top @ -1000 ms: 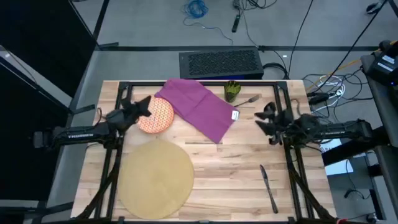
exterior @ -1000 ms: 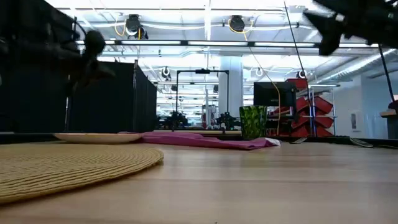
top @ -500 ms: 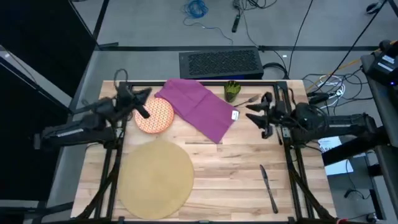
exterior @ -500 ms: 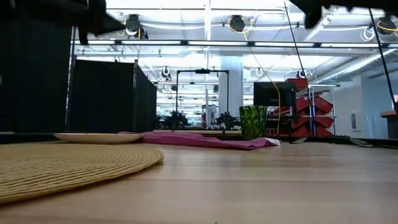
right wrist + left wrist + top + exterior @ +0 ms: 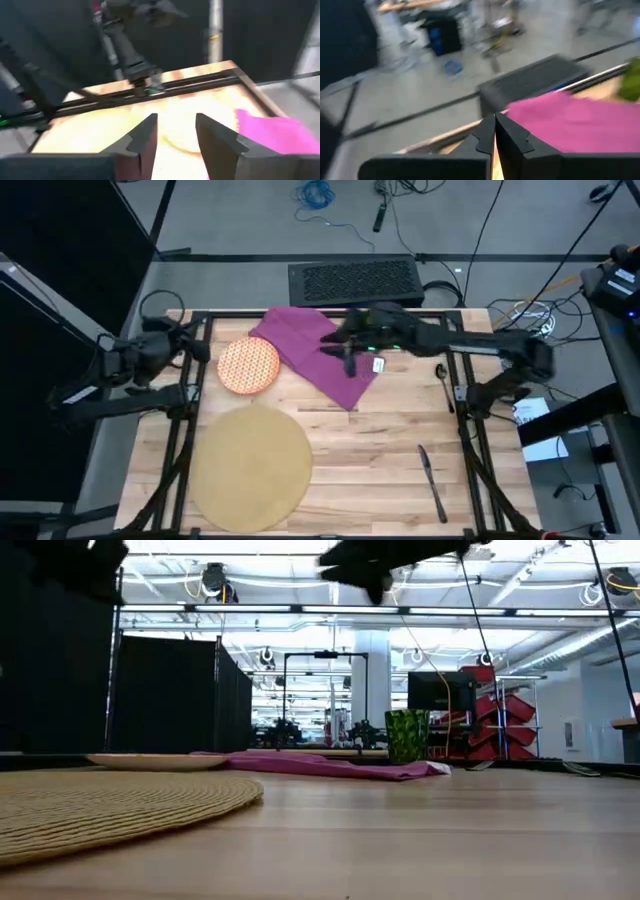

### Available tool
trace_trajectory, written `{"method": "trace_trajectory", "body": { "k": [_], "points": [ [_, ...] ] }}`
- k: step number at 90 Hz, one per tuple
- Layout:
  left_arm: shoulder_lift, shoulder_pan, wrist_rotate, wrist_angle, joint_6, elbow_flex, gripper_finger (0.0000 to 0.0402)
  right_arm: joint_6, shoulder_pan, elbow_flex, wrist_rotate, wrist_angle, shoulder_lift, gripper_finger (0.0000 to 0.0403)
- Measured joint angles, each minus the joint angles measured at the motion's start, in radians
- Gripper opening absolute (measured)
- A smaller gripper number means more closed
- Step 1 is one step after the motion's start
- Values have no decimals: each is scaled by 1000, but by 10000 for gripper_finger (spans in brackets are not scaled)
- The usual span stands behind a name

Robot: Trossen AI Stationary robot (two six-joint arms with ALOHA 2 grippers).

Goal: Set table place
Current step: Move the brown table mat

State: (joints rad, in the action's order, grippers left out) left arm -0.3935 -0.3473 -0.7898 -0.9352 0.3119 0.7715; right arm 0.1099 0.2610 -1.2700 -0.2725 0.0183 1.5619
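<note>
The pale plank table (image 5: 380, 450) carries every piece of the place setting, none of it assembled. The round tan mat (image 5: 250, 465) lies at the near left. The purple napkin (image 5: 320, 352) is spread at the far centre, and the orange-and-white plate (image 5: 248, 365) lies just left of it, beyond the mat. The knife (image 5: 431, 481) lies at the near right, well apart from the rest. A piece of cutlery, seemingly the spoon (image 5: 441, 372), lies near the right frame bar. The green cup (image 5: 406, 735) shows in the low and left wrist views, standing upright by the napkin's far edge.

The right gripper (image 5: 345, 352) is stretched across the table and hovers above the napkin's middle; in its wrist view the fingers (image 5: 142, 137) stand apart with nothing between them, the plate and napkin below and ahead. The left gripper (image 5: 192, 340) is raised over the far left corner, left of the plate; its fingers (image 5: 485, 135) are pressed together on nothing.
</note>
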Motion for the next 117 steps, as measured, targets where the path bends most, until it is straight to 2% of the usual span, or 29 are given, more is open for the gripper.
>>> {"method": "trace_trajectory", "body": {
  "k": [6,15,25,30,45,57,68,77,88,97,117],
  "points": [
    [-2,0,17,-37,20,-9,0,-19,-3,-81,-38,-3,83,64],
    [-15,0,30,-4,0,-10,0,-50,-11,-179,-71,0,176,12],
    [-60,-17,-41,-21,41,-10,0,-58,-24,-248,-77,0,255,2],
    [-78,-32,-39,-11,45,-15,0,-49,-32,-268,-98,4,288,1],
    [-153,-106,143,211,20,-129,0,10,-73,-292,-192,97,368,0],
    [-279,-231,225,367,6,-266,0,5,-115,-292,-201,109,371,0],
    [-377,-376,218,532,-9,-340,0,2,-147,-292,-201,91,354,0],
    [-431,-474,213,636,-81,-362,0,-2,-164,-293,-192,62,335,0],
    [-499,-564,158,690,-165,-361,0,-20,-178,-293,-151,20,326,0],
    [-556,-596,182,624,-156,-371,0,-34,-175,-292,-143,8,313,0],
    [-671,-595,257,658,-24,-383,0,-45,-144,-293,-138,23,294,0]
  ]
}}
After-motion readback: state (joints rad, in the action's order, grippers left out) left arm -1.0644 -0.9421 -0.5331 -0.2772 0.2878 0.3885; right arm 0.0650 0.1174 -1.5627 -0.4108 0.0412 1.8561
